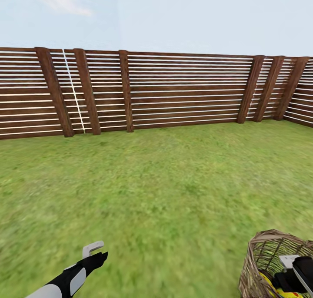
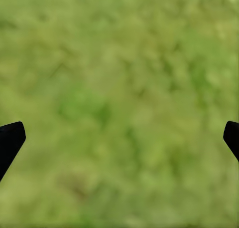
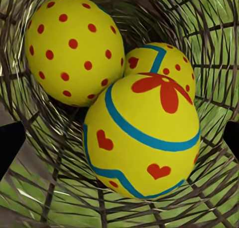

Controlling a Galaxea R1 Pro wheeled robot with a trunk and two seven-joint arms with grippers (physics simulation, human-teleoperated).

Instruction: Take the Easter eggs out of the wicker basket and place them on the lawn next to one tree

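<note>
A: Right pincer (image 3: 119, 138) spread wide above three Easter eggs (image 3: 142, 135), all in the wicker basket (image 1: 265, 254) on the lawn (image 1: 165, 180).

B: Smooth, round, likely slippery; pinch the nearest egg across its middle. Left pincer (image 2: 119, 138) spread, empty.

The head camera is looking forward and slightly down from the robot's height, taking in the lawn (image 1: 165, 180), a far wooden fence (image 1: 174, 89) and sky, with the basket (image 1: 265, 254) at its near right corner. The left wrist camera is facing straight down at blurred grass (image 2: 119, 98) from close above. The right wrist camera is peering from very near into that same basket (image 3: 209, 43) at three eggs (image 3: 144, 138), sharing it with the head view.
</note>
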